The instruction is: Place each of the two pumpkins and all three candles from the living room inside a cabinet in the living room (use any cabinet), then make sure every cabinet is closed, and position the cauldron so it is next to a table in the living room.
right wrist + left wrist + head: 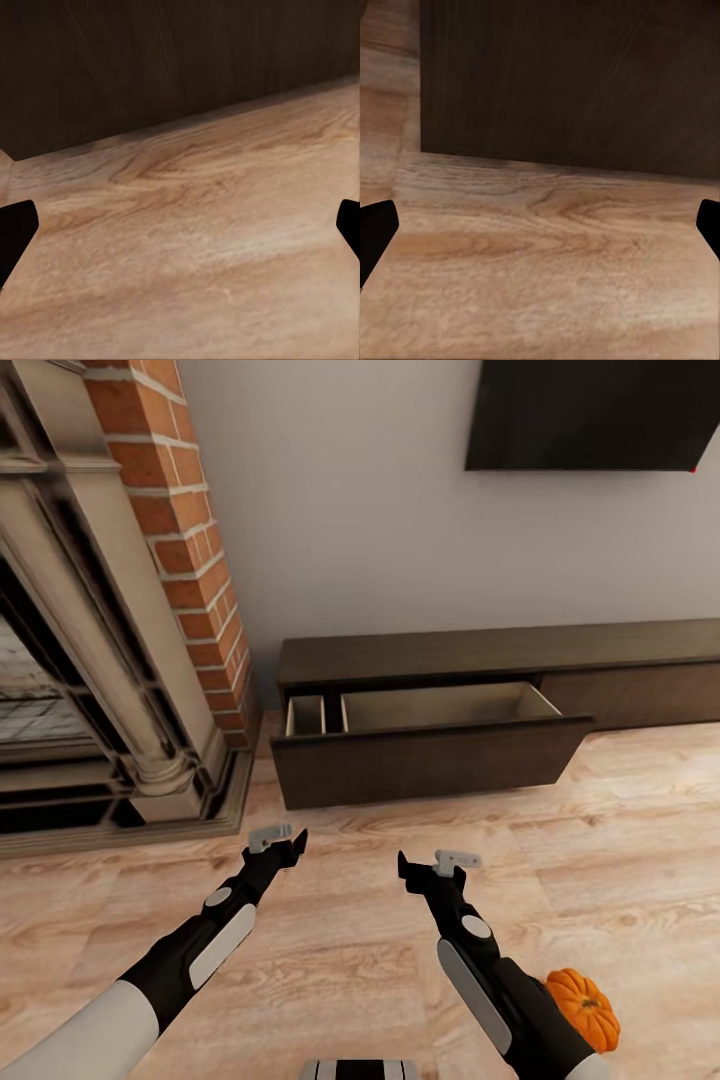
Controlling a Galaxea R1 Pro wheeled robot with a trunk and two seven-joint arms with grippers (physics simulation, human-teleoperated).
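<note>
Left claw: the left claw (283,843) hangs over the wooden floor (350,920), fingers spread wide and nothing between them; in the left wrist view the two dark fingertips (376,229) sit at opposite edges with bare floor between.
Right claw: the right claw (420,865) is level with the left one and well apart from it, also spread and empty; its fingertips (15,232) frame only floorboards.
Cabinet: the long, low, dark-brown cabinet (500,655) stands against the wall ahead of both claws, beyond a strip of floor.
Drawer: one drawer (430,760) is pulled out toward the claws; its dark front faces them and fills the far part of both wrist views (570,82) (150,60). The pale interior shows two compartments, a narrow one toward the left claw's side and a wide one; what can be seen of them holds nothing.
Pumpkin: one orange pumpkin (585,1008) lies on the floor behind the right claw, beside that arm's forearm and on its outer side, partly hidden by it.
Fireplace: a brick and stone fireplace (110,640) stands ahead and outward of the left claw.
Screen: a dark screen (590,410) hangs on the wall above the cabinet.
</note>
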